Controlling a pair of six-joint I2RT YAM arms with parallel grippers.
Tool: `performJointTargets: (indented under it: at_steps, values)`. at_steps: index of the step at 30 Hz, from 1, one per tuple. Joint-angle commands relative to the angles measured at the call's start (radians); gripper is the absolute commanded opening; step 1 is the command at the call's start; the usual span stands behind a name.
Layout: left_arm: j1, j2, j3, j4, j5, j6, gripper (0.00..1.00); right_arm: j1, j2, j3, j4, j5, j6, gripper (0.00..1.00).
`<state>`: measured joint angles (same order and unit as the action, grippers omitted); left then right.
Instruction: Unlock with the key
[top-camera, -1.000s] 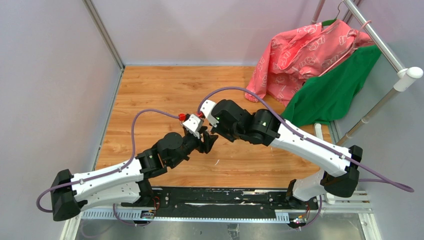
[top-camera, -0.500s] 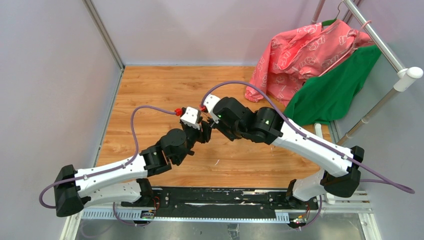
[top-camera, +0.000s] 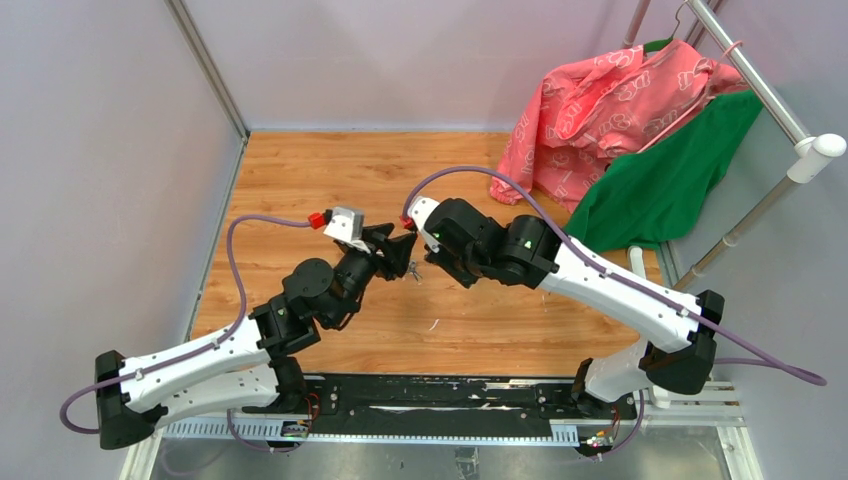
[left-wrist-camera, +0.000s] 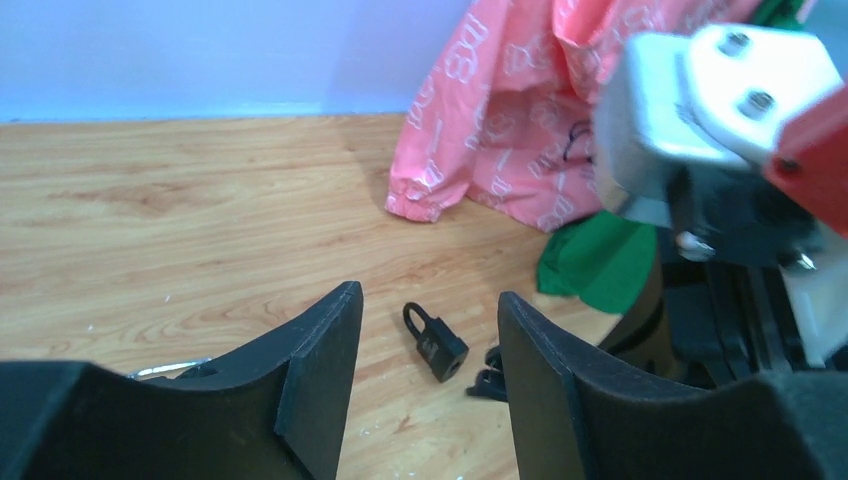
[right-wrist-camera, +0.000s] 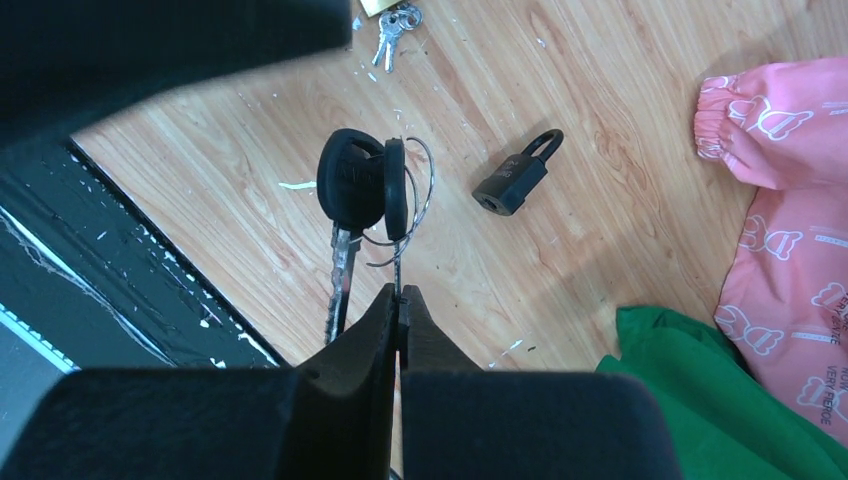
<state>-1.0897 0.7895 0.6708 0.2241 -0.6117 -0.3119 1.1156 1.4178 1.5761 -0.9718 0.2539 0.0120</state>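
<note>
A small black padlock (left-wrist-camera: 436, 343) lies on the wooden table, shackle closed, keyhole end towards me. My left gripper (left-wrist-camera: 425, 300) is open and empty, hovering short of the padlock, which shows between its fingers. My right gripper (right-wrist-camera: 400, 295) is shut on the blade of a key, with black-headed keys (right-wrist-camera: 360, 185) on a wire ring hanging past its tips, above the table. The padlock (right-wrist-camera: 515, 178) lies just right of the keys in the right wrist view. In the top view the two grippers, left (top-camera: 393, 245) and right (top-camera: 416, 263), are close together at mid-table; the padlock is hidden there.
A pink garment (top-camera: 610, 100) and a green garment (top-camera: 670, 180) hang from a rack (top-camera: 770, 95) at the back right. A brass padlock with silver keys (right-wrist-camera: 388, 30) lies near the table's middle. A black rail (top-camera: 440, 400) runs along the near edge. Grey walls enclose left and back.
My left arm has raised its gripper, which is still close to the right gripper. The right arm has barely moved.
</note>
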Motion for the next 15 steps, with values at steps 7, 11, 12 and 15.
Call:
performJointTargets:
  at_steps: [7, 11, 12, 15]
  values:
    - [0.001, 0.053, -0.018, -0.030, 0.408, 0.152, 0.58, -0.064, 0.015, 0.020, -0.084, -0.110, 0.007, 0.00]
    - [0.000, 0.027, -0.094, 0.084, 0.395, 0.210, 0.60, -0.118, 0.010, 0.048, -0.111, -0.188, 0.042, 0.00]
    - [-0.001, 0.025, -0.107, 0.112, 0.388, 0.233, 0.60, -0.133, 0.008, 0.056, -0.120, -0.215, 0.051, 0.00]
    - [-0.004, 0.014, -0.149, 0.206, 0.419, 0.342, 0.61, -0.169, -0.005, 0.081, -0.143, -0.303, 0.062, 0.00]
